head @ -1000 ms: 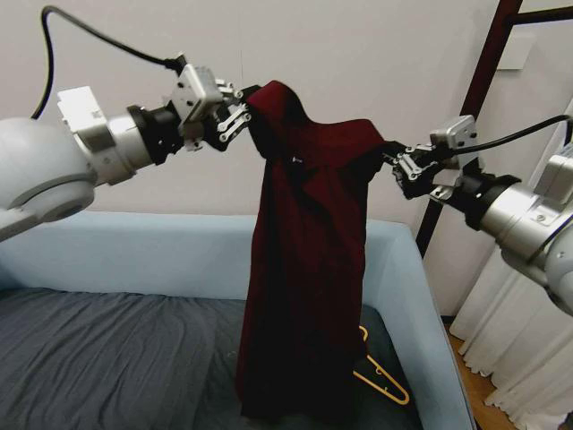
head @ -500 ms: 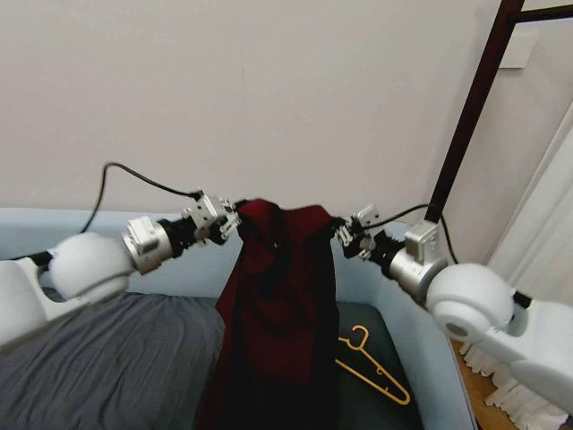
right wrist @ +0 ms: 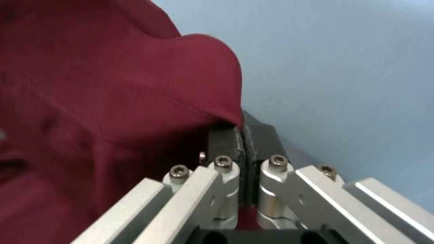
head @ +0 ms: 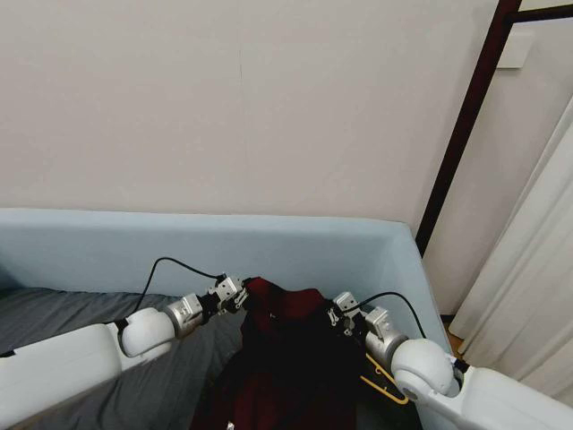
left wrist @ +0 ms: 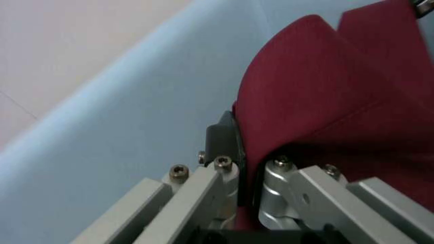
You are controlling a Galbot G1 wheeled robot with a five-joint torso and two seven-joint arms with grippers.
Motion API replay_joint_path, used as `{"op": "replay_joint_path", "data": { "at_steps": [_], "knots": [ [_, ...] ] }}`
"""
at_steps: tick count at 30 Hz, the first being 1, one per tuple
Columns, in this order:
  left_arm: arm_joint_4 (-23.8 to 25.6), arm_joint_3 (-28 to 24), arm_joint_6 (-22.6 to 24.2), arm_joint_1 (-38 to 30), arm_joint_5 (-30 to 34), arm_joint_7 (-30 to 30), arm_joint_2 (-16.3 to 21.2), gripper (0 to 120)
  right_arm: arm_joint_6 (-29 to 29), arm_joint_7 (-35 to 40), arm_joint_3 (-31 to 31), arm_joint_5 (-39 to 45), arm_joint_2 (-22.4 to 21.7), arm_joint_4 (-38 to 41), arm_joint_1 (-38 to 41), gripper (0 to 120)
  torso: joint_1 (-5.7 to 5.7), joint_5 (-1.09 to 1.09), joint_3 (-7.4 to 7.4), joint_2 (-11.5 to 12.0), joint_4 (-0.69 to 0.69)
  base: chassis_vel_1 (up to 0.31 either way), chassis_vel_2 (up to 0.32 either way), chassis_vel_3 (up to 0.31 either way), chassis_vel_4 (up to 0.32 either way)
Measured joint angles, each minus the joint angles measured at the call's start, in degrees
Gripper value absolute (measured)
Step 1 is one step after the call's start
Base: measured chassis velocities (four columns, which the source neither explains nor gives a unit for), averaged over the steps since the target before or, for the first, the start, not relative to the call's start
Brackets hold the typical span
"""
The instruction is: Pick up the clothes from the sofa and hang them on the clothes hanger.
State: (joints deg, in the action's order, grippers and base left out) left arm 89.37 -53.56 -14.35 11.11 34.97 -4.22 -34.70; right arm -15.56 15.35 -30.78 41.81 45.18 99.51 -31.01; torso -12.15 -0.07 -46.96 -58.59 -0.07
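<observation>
Pale wall behind, with a light blue sofa (head: 107,246) and its dark grey seat in front of it. My left tool (head: 235,296) is pressed together on one shoulder of the dark red garment (head: 291,358) and my right tool (head: 338,315) pinches the other. The cloth hangs down between them in front of the backrest. A yellow hanger (head: 387,391) lies on the seat beside my right arm.

White wall (head: 269,107); pale curtain (head: 528,287).
</observation>
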Motion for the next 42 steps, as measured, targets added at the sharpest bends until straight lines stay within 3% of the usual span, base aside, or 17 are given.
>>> {"op": "replay_joint_path", "data": {
  "at_steps": [3,6,13,19,35,37,42],
  "knots": [
    [-3.6,0.8,-0.07,3.68,-0.17,-0.92,-2.9,0,0.31,0.04,-0.07,-0.99,4.59,-5.94,-0.67,0,0.0,0.04,0.0,0.0,0.03,0.0,0.0,0.0,0.0],
    [-6.16,1.1,-0.07,5.77,-0.15,-1.69,-4.84,0,0.97,-0.41,-0.14,-2.16,5.73,-8.94,-1.14,0,0.0,0.0,0.0,0.0,0.03,0.0,0.0,0.0,0.0],
    [-9.37,1.99,-0.06,8.97,-0.63,-3.22,-7.98,0,1.97,-1.51,1.54,-2.8,5.52,-11.15,-2.25,0,0.0,0.03,0.0,0.0,-0.02,0.0,0.0,0.0,0.0],
    [-8.51,2.08,0.19,10.47,-1.25,-7.4,-8.24,0,2.0,-1.21,3.47,-2.79,3.68,-7.59,-3.35,0,0.0,0.02,0.0,-0.01,0.0,0.0,0.0,0.0,0.0],
    [-8.39,2.9,0.39,14.66,-3.02,-11.76,-7.42,60,-0.19,1.96,7.69,3.35,1.37,-0.43,-3.24,0,0.0,0.02,0.0,-0.01,0.0,0.0,0.0,0.0,0.0],
    [-8.6,2.88,0.35,14.82,-3.02,-11.78,-7.36,63,-0.35,2.21,8.11,3.88,1.25,-0.02,-3.33,0,0.0,0.03,0.0,-0.01,0.0,0.0,0.0,0.0,0.0],
    [-9.33,2.8,0.1,15.84,-3.0,-11.99,-7.48,85,-0.94,3.22,9.32,6.22,1.02,0.84,-3.05,0,0.0,0.02,0.0,-0.01,0.0,0.0,0.0,0.0,0.0]
  ]
}}
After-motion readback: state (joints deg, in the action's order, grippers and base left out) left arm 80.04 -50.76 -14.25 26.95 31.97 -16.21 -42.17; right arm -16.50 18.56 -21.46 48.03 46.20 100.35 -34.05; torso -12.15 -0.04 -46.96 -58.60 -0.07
